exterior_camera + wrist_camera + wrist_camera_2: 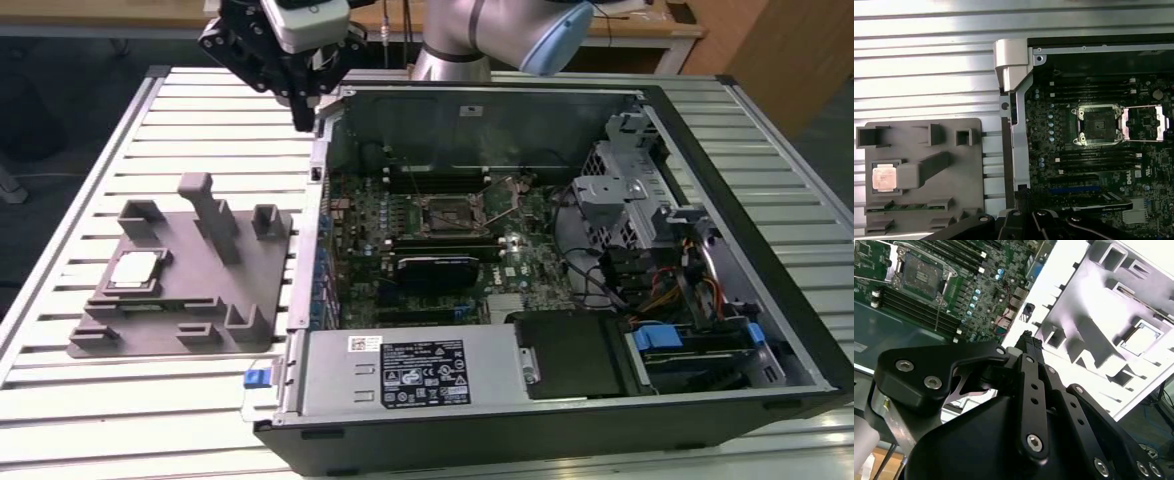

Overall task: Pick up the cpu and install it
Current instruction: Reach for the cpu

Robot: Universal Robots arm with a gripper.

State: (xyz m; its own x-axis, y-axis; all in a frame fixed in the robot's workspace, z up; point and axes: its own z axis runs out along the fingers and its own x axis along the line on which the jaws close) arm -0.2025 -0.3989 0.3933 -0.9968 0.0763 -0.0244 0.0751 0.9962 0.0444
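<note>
The cpu [134, 270] is a small silver square lying flat in a recess of the grey holder tray [187, 312], on the exterior view's left. It also shows as a pale square, the cpu [884, 178], in the first wrist view, and as a bright square, the cpu [1139, 340], in the second wrist view. The black socket [447, 212] on the motherboard has its metal frame swung open; the socket [1099, 124] looks empty. My gripper [304, 118] hangs high above the case's back corner, between tray and case. Its fingertips meet, shut with nothing in them.
The open computer case [747, 300] lies on a slatted metal table [200, 110]. Inside are memory slots, a drive cage [627, 190], cables and a power supply [400, 372]. The tray has upright posts [211, 215] near the cpu.
</note>
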